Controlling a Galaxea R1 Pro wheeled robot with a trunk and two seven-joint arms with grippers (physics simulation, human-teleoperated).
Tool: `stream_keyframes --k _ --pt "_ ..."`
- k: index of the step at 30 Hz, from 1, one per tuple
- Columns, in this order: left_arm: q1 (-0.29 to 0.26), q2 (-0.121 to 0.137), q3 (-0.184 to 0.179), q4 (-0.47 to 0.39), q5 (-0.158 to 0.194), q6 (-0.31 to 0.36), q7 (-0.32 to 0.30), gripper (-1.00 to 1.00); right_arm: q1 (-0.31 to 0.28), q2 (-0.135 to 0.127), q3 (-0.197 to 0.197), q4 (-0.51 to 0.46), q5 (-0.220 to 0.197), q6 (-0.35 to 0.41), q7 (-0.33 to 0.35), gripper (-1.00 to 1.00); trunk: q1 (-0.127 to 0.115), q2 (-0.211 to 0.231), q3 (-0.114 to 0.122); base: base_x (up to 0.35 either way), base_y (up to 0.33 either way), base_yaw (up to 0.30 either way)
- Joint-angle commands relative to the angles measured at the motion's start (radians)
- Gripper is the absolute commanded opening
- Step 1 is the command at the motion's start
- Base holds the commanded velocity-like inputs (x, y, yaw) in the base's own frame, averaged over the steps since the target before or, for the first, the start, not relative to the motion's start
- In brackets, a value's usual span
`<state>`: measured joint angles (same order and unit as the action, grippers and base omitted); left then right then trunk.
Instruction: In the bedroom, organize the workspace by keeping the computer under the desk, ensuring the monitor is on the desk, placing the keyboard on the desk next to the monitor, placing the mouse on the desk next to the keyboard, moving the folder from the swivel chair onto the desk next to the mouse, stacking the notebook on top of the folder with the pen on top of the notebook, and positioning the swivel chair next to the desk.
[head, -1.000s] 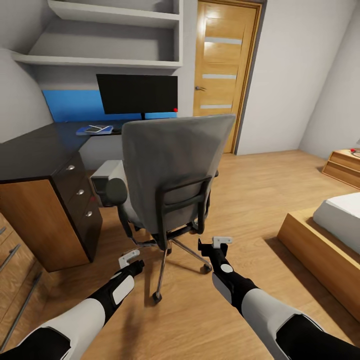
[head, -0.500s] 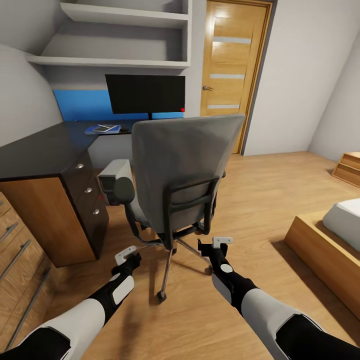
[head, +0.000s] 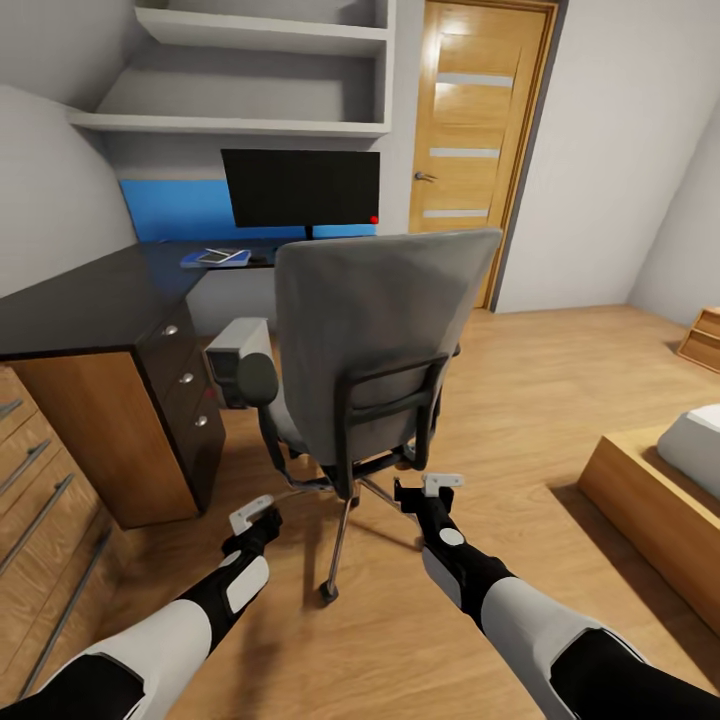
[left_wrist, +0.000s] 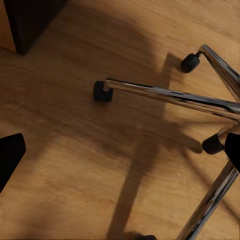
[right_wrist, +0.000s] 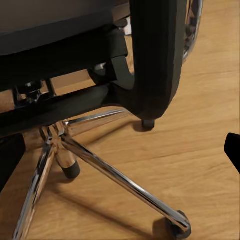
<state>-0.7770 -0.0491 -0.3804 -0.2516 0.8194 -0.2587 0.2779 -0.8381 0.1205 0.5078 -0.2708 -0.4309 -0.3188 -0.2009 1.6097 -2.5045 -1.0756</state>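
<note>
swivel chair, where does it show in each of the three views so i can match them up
Head view: swivel chair at centre, its grey back toward the camera, in front of the desk.
Left wrist view: its chrome base legs and black casters, across the right side.
Right wrist view: its black back frame across the top, chrome legs below.
Shared landmark: the chrome star base on the wood floor.

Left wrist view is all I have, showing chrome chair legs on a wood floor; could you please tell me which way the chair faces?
Observer: The swivel chair has its gray back toward us and faces the desk.
Operator: Is the monitor on the desk?
Observer: Yes, the monitor stands at the desk's far end, under the shelves.
Operator: Is the computer visible?
Observer: A gray computer sits on the floor beside the desk drawers, behind the chair's armrest.
</note>
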Motion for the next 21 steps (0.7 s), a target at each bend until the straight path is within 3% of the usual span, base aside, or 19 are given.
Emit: stream_keyframes --k 1,21 --pt "-0.001 -0.001 -0.009 0.001 0.007 -0.004 0.006 1.00 -0.001 0.000 0.009 0.000 -0.007 -0.003 -0.006 1.00 0.000 0.000 -0.001 0.000 0.000 0.161" --pt "-0.001 -0.018 -0.009 0.012 0.007 -0.004 0.004 1.00 -0.001 0.010 0.009 0.001 -0.011 -0.003 -0.014 1.00 0.000 0.000 -0.001 0.000 0.000 0.170"
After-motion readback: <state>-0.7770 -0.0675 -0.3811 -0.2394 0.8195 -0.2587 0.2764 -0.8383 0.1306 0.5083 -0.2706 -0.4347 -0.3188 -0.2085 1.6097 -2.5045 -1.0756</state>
